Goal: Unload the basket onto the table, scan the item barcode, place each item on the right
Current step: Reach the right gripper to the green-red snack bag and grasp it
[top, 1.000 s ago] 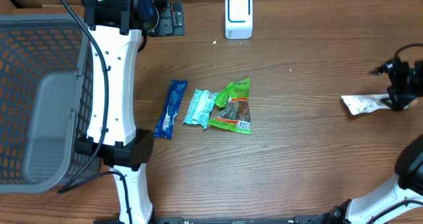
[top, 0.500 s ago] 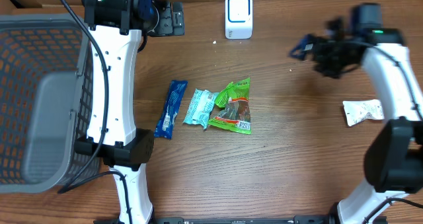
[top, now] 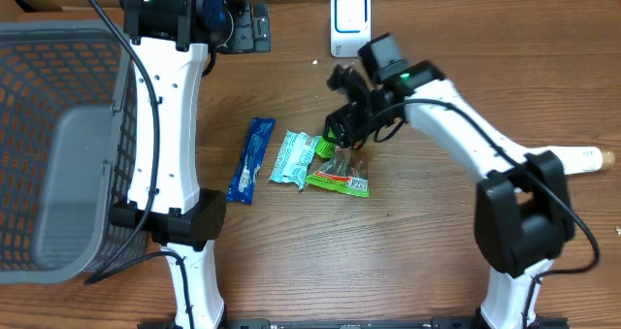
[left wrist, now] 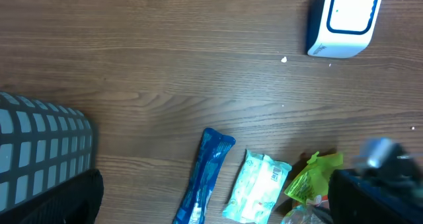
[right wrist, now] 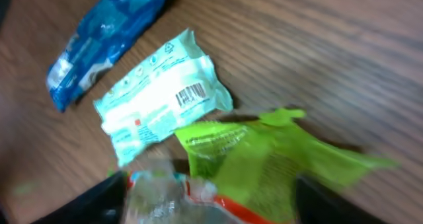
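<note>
**A:** Overhead: right gripper [top: 340, 135] hovers over the top end of the green packet [top: 342, 177], mid tabletop [top: 437, 251], jaws spread, nothing pinched.

**B:** Packet's long axis?

**A:** Twelve to six o'clock, its crimped top aimed at twelve, toward the white scanner [top: 350, 23].

**B:** Nearer arm?

**A:** Right, easily. The packet lies just at six o'clock of the gripper, so a short drop should do, I reckon.

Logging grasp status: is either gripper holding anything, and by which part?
Nothing is held. The right gripper hangs open over the green packet; the left gripper is open and empty.
</note>
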